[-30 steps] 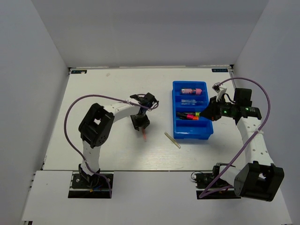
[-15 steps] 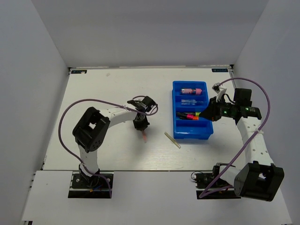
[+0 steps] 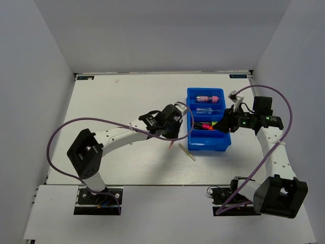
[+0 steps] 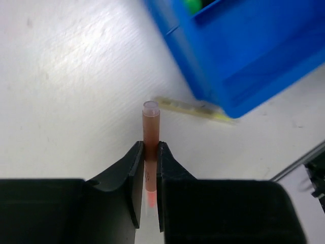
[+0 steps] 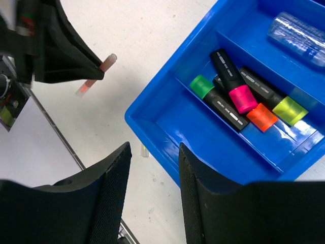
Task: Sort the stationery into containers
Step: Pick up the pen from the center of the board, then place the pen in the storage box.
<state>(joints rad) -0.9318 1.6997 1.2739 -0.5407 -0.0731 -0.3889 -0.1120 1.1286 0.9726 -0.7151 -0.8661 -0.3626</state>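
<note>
The left gripper [image 4: 149, 150] is clamped on a thin reddish stick [image 4: 151, 124], which juts forward past its fingertips above the white table [image 4: 66, 76]. Just ahead of that stick's tip, a second, pale stick [image 4: 193, 108] lies flat on the table beside the corner of the blue divided tray [image 4: 244, 56]. The tray sits ahead and to the right of this gripper.

The right gripper [image 5: 154, 152] hovers over a corner of the tray with its fingers apart and nothing between them. Ahead of it and to the right, four black highlighters [image 5: 231, 96] with green, pink, orange and yellow ends lie together in one compartment. A clear bottle [image 5: 299, 33] lies in the next compartment beyond, and a pink tube [image 3: 207, 98] in the farthest.
</note>
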